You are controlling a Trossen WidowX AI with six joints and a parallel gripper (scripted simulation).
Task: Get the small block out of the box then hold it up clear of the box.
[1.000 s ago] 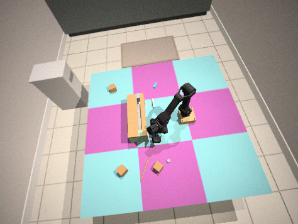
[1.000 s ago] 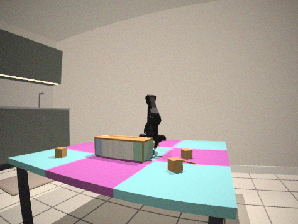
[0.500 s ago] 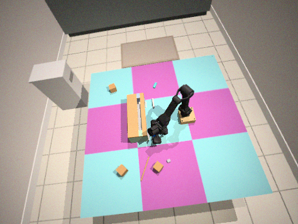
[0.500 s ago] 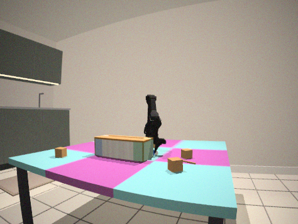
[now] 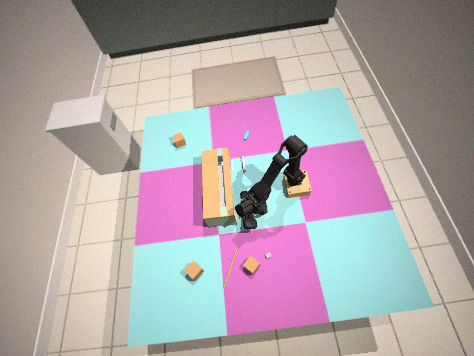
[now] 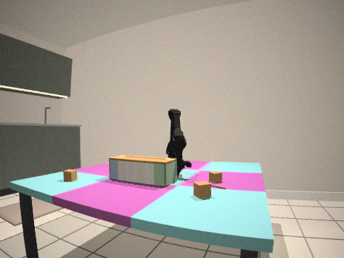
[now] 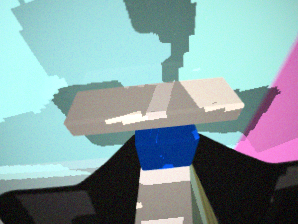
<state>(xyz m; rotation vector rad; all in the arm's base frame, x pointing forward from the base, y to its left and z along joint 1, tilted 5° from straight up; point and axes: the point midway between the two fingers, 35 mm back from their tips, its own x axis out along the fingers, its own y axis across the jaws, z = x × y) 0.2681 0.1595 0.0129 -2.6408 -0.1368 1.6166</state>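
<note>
From above, the orange-topped box (image 5: 216, 185) lies a little off the middle of the worktop (image 5: 350, 260), its long side running from the edge by the dark cabinet toward the opposite edge. The arm reaches down so that the gripper (image 5: 246, 216) is low at the box's end farther from the cabinet; the block itself is hidden under the wrist here. From the side, the arm (image 6: 176, 139) bends steeply down behind the box's right end, and neither the claw tips nor the block can be made out. The wrist camera settles it: a small blue block (image 7: 166, 146), a plain cube with a slightly glossy, saturated face, sits out of the box between a loose pale bar lying on the cyan surface and a separate pale strip at the box's end. The dark fingers flank it on both sides and appear to touch it, so the claw is most likely clamped on the block. The step in hand is therefore the grasp on the table. The next move calls for a straight upward lift without brushing the box, then a steady hold well away from it.
</note>
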